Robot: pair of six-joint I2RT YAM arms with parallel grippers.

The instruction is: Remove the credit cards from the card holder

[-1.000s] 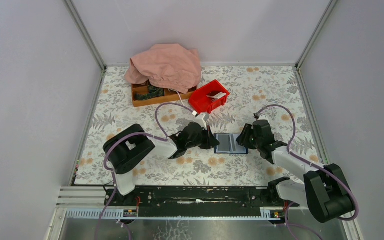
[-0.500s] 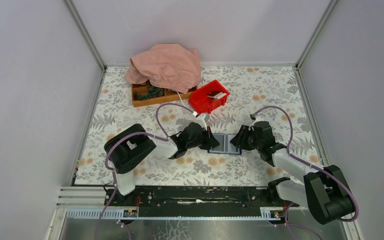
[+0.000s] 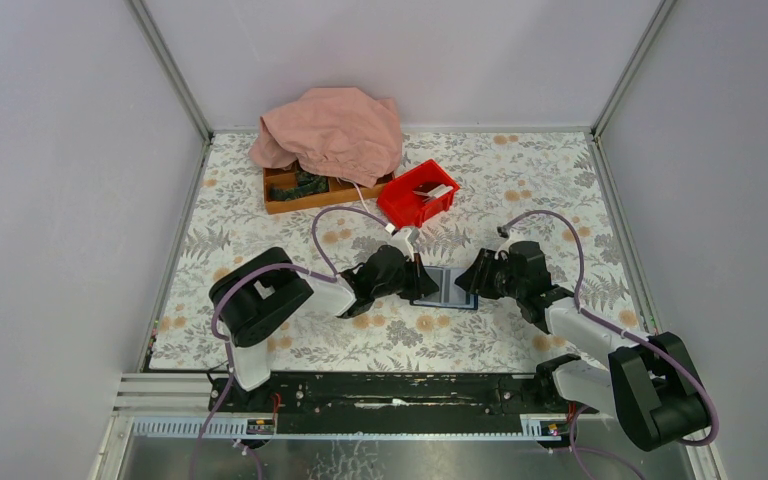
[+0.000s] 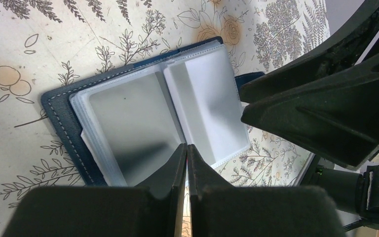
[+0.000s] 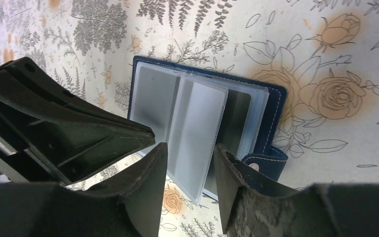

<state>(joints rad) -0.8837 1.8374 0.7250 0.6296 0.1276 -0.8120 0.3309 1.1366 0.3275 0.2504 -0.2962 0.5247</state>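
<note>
1. Over the last second the right gripper (image 5: 190,147) has slid left over the card holder (image 3: 447,287), and the holder itself has shifted slightly left, toward the left gripper (image 4: 186,148).
2. The right fingers stand apart, straddling a clear sleeve page (image 5: 197,123) that lifts off the open holder; whether they touch it cannot be told.
3. The left fingers are pressed together, their tips at the end of the holder's centre fold.
4. The holder lies open on the floral table cover (image 3: 260,250), between the two grippers, and its clear plastic sleeves lie on both sides of the fold.
5. Farther back stands a red bin (image 3: 418,195). To its left, a wooden tray (image 3: 290,192) lies half under a pink cloth (image 3: 330,130), well apart from the holder.
</note>
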